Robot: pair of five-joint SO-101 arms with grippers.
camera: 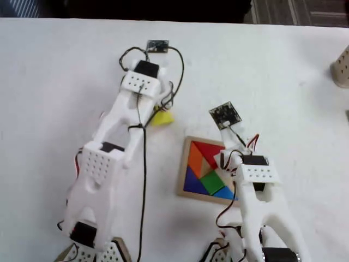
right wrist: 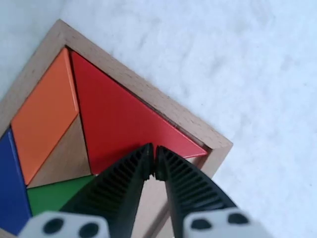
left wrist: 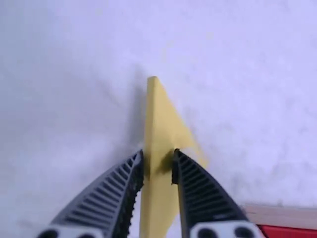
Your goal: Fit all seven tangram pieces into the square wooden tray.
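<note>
L gripper (left wrist: pixel 157 166) pinches yellow piece (left wrist: pixel 161 124), base cut off; R gripper (right wrist: pixel 154 158), jaws together, partly hides tray (right wrist: pixel 148 96).

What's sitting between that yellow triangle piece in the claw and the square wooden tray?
Nothing: the high view shows bare white table between the yellow triangle piece and the square wooden tray.

Left gripper (left wrist: pixel 157 161) clamps with a narrow gap; right gripper (right wrist: pixel 153 153) is closed.
</note>
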